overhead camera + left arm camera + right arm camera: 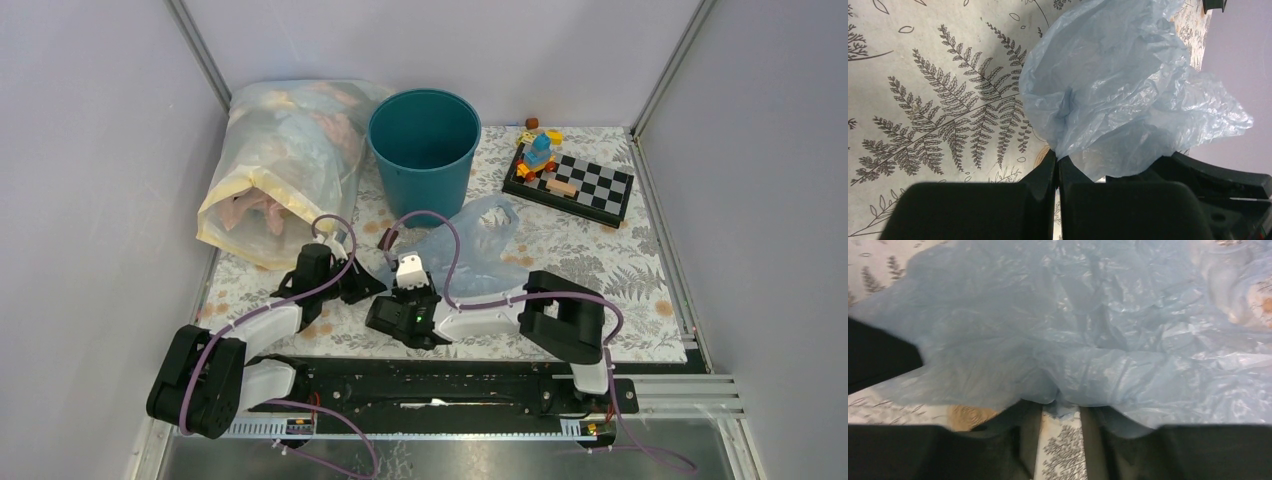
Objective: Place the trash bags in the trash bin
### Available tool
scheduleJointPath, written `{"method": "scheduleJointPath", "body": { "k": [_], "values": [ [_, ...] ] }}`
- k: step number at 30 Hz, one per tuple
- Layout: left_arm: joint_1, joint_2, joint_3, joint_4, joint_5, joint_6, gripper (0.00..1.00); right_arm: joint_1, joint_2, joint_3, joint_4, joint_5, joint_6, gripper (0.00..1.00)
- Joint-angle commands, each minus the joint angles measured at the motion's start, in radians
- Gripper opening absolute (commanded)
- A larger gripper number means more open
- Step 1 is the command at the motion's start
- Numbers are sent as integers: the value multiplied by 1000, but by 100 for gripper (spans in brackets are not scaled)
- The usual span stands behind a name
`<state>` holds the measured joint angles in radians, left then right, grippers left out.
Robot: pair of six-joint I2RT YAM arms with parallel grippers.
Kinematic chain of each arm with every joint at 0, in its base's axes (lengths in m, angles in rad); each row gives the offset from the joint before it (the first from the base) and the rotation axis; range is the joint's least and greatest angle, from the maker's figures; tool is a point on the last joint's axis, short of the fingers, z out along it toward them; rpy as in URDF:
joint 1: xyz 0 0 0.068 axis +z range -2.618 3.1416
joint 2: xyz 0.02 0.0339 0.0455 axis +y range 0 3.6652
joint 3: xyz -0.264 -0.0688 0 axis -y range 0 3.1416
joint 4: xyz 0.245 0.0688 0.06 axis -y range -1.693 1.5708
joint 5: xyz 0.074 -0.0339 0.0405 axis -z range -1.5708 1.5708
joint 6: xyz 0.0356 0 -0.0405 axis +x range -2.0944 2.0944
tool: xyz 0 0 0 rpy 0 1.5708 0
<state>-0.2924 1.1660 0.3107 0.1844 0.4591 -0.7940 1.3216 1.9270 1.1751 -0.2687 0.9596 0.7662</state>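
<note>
The pale-blue translucent trash bag (478,243) lies crumpled on the fern-print cloth in front of the round teal trash bin (424,140), which stands upright at the back middle. My left gripper (372,285) is at the bag's near-left edge. In the left wrist view it (1058,159) is shut, pinching a corner of the bag (1128,90). My right gripper (412,264) is at the bag's near edge. In the right wrist view its jaws (1060,407) stand narrowly apart with a bunched fold of the bag (1083,325) between them, not yet gripped; the bag drapes over the fingertips.
A large clear yellowish bag stuffed with cloth (280,170) lies left of the bin, touching it. A black-and-white checkered board (575,187) carrying a small toy (537,155) sits at the back right. Grey enclosure walls stand on three sides.
</note>
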Motion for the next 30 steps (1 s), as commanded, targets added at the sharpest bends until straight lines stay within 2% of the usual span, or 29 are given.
{"method": "scheduleJointPath", "body": {
  "k": [1,4,7,14,21,30],
  "values": [
    [4,-20,0,44,0,7,0,-19,25,40,-57,141,48,31],
    [4,-17,12,27,-8,16,0,-19,0,21,-60,120,33,12],
    [5,-6,48,-18,-29,39,0,-18,-44,-22,-53,21,-2,1],
    [6,10,152,-148,-110,114,0,-3,-200,-191,-100,-253,-68,0],
    [6,52,194,-145,-127,113,0,14,-283,-235,-283,-442,-113,7],
    [6,115,215,-133,-134,138,0,30,-482,-302,-290,-589,-141,37]
  ]
}}
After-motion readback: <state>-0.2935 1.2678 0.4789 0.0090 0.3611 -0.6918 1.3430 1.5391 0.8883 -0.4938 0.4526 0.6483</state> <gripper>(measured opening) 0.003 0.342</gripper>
